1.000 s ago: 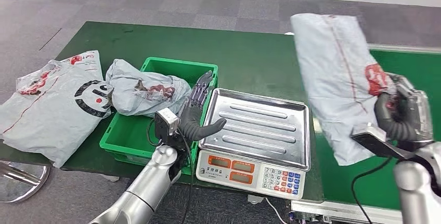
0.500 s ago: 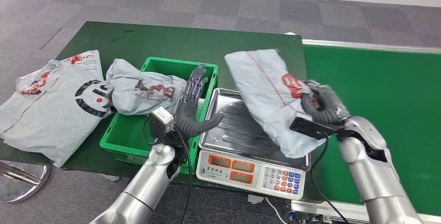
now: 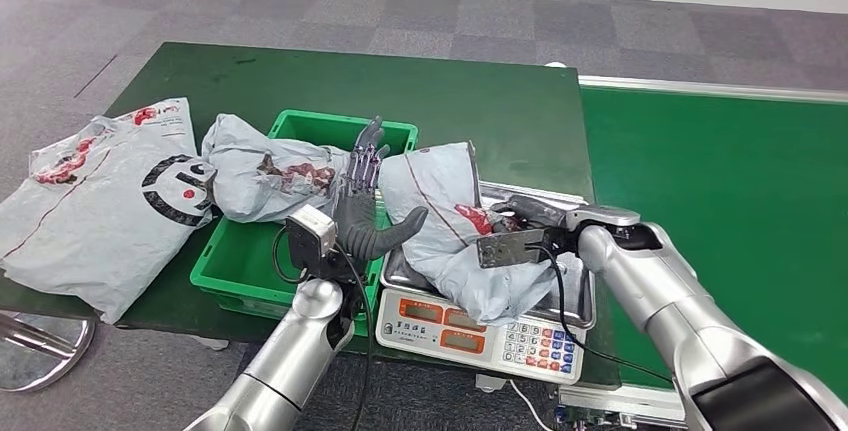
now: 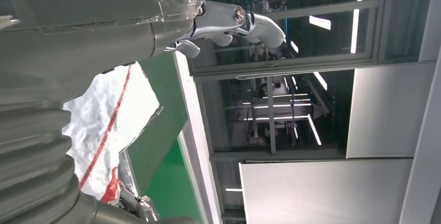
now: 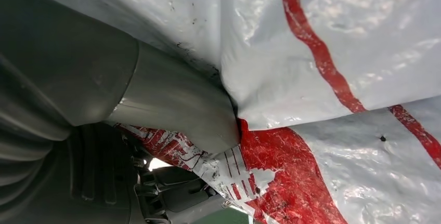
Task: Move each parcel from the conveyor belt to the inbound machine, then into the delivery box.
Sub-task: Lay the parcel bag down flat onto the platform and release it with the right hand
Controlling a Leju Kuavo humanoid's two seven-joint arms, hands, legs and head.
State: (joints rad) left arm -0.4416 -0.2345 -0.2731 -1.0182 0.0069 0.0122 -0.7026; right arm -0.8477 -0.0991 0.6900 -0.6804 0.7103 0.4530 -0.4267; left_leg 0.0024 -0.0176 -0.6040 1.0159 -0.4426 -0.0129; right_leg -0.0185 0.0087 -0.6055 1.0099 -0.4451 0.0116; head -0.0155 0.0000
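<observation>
A grey parcel (image 3: 440,216) with red print lies crumpled on the steel tray (image 3: 572,296) of the scale, the inbound machine (image 3: 470,326). My right hand (image 3: 528,223) grips its right side, the thumb (image 5: 171,109) pressed into the plastic (image 5: 338,68). My left hand (image 3: 366,196) stands upright and open between the green crate (image 3: 245,261) and the scale. Its thumb is close to the parcel's left edge; contact is unclear. The left wrist view shows the fingers (image 4: 234,21) spread, with the parcel (image 4: 112,122) beyond.
A second grey parcel (image 3: 270,176) droops over the crate's far-left corner. A large printed parcel (image 3: 100,201) lies on the dark green table (image 3: 470,101) at the left. The bright green conveyor belt (image 3: 730,201) runs along the right.
My right arm has swung the parcel left from over the conveyor and lowered it onto the scale tray. My left hand has risen slightly and stayed open.
</observation>
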